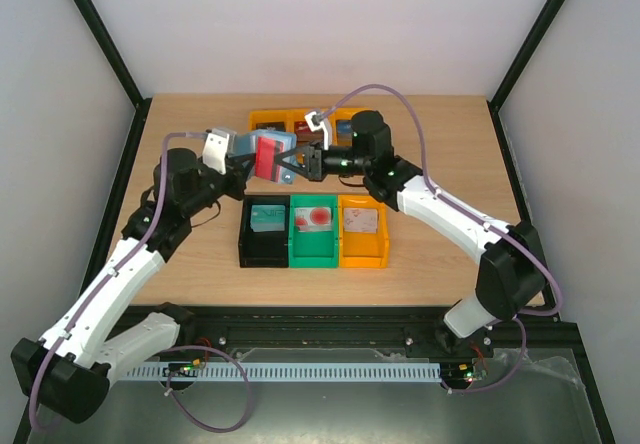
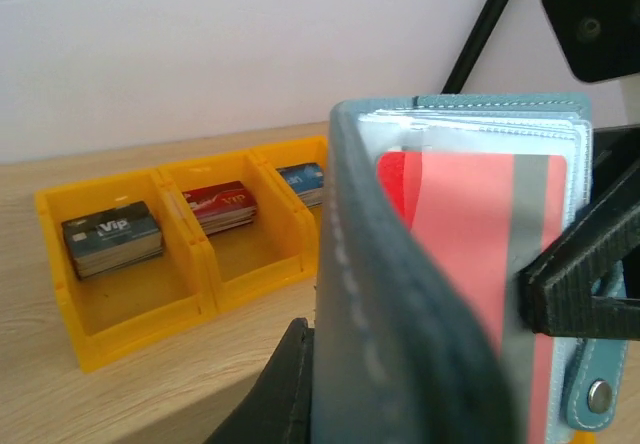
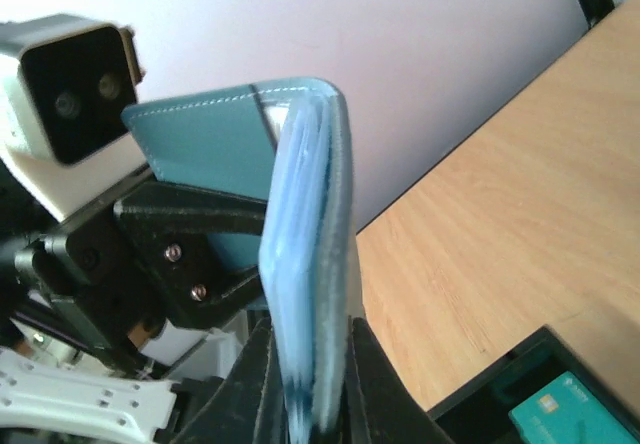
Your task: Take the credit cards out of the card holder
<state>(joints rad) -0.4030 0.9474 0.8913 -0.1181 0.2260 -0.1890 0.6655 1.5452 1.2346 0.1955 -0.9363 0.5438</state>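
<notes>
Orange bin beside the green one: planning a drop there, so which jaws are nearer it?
Right. The right jaws are behind the orange bin and to its left, above the table. The left jaws are farther left, behind the black bin.

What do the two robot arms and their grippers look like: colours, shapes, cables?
The left arm and right arm have white tubular links and black rounded joints. A thin lilac cable runs along each. The left gripper and right gripper are black, angular, two-fingered, each with a white camera housing at the wrist.
</notes>
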